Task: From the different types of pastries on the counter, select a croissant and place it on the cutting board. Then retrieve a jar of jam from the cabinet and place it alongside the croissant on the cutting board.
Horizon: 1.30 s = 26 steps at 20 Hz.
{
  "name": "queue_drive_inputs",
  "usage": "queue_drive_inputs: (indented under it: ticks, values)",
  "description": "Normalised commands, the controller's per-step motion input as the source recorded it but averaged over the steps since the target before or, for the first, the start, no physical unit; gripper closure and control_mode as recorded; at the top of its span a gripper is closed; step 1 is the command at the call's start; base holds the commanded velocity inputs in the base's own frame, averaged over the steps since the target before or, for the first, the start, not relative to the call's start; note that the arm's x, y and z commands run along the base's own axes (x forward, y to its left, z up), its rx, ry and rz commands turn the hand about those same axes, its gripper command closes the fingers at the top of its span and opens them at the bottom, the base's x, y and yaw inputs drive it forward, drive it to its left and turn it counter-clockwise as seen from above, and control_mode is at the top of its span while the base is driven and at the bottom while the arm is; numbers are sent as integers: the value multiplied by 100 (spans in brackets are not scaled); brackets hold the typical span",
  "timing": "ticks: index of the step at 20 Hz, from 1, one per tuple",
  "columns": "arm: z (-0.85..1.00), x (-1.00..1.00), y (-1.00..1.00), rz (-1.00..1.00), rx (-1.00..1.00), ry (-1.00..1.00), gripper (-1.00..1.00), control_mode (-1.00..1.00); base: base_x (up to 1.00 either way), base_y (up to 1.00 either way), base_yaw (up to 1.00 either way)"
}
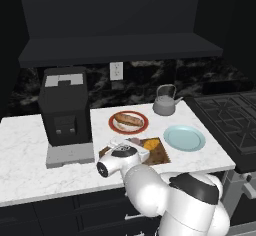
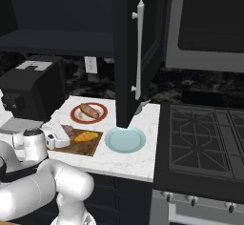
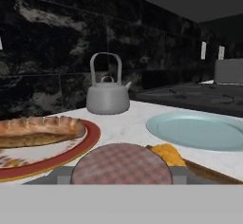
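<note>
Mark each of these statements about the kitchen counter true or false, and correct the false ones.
1. The croissant lies on the cutting board. True.
2. The long brown bun sits on the pale blue plate. False: it sits on the red-rimmed plate; the blue plate holds nothing.
3. The kettle stands on the stove. False: it stands on the white counter, beside the stove.
4. A cabinet door hangs open above the blue plate in the right base view. True.
5. The end effector holds a round thing with a checked top, seen in the hand view. True.
</note>
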Motion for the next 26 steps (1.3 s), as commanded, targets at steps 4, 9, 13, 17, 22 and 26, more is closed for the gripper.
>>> queue_drive_inputs:
  ticks: [4, 9, 13, 17, 22, 26]
  values:
    - [-37, 4, 0, 10, 5, 0, 100, -100, 0, 0, 0]
    - [-20, -3, -1, 9, 10, -1, -100, -100, 0, 0, 0]
    - [34, -37, 0, 6, 14, -3, -100, -100, 0, 0, 0]
    - [48, -75, 0, 3, 10, -1, -100, -100, 0, 0, 0]
    - [90, -84, 0, 0, 15, 0, -100, -100, 0, 0, 0]
    - [100, -70, 0, 0, 17, 0, -100, -100, 0, 0, 0]
